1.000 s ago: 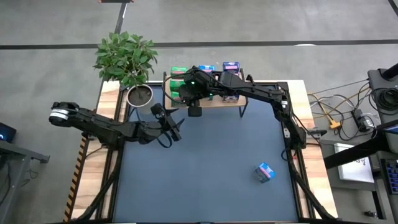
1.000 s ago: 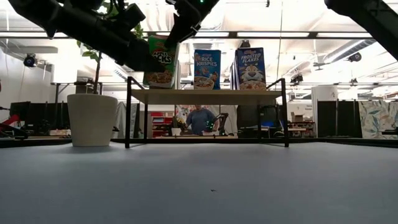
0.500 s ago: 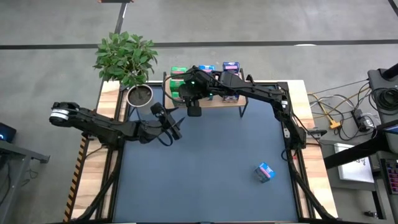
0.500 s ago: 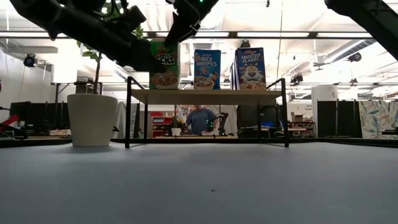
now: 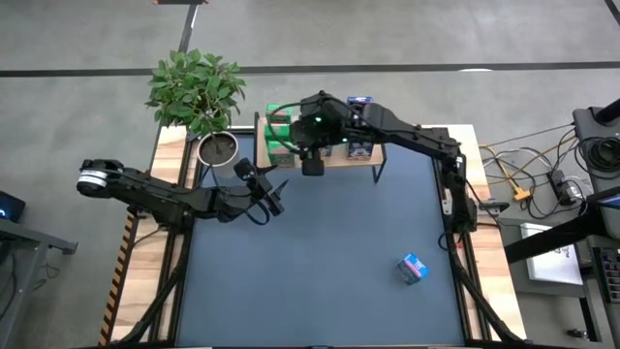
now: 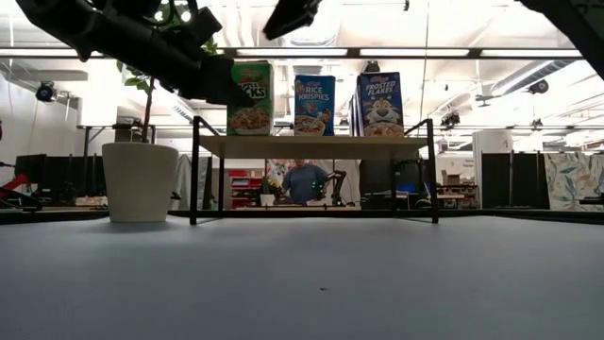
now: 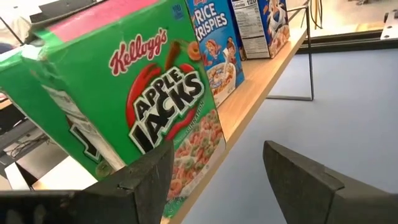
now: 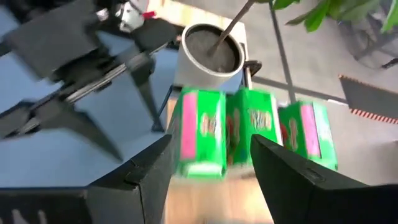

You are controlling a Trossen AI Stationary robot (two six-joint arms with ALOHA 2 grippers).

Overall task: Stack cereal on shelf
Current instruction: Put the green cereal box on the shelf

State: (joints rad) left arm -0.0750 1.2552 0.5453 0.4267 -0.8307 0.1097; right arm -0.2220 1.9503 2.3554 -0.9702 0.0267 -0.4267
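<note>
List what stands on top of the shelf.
On the shelf: a green Apple Jacks box, a Rice Krispies box and a Frosted Flakes box in front. Two green boxes stand behind; the right arm covers others.

Grey concrete floor (image 5: 407,34) w/ dark seam lines around the table; cables (image 5: 528,174) and a black stand (image 5: 591,136) at the right edge. Potted plant (image 5: 199,92) in a white pot at the table's back-left corner. Beyond the table: open workshop, white ceiling w/ strip lights (image 6: 453,19), a person (image 6: 304,181) at a desk, patterned screen (image 6: 571,179) far right.
</note>
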